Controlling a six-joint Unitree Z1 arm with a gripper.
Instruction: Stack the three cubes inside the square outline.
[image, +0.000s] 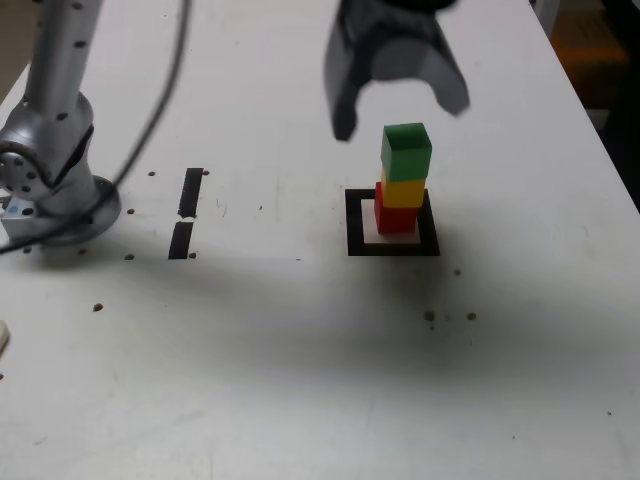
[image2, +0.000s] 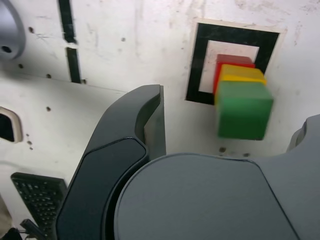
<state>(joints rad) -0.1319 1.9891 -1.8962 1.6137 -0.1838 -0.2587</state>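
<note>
The three cubes stand as one upright stack inside the square outline (image: 392, 223): the red cube (image: 395, 217) at the bottom, the yellow cube (image: 403, 191) on it, the green cube (image: 406, 151) on top. My gripper (image: 398, 105) hangs open above the stack, a little toward the far side, holding nothing and clear of the green cube. In the wrist view the green cube (image2: 243, 109) sits over the yellow cube (image2: 242, 74) and the red cube (image2: 233, 60), within the square outline (image2: 198, 67). One dark finger (image2: 150, 120) shows on each side of the stack.
Two short black tape strips (image: 186, 211) lie on the white table at the exterior view's left of the outline. The arm's silver base (image: 55, 190) stands at the far left, with a cable hanging over it. Small dark specks dot the table.
</note>
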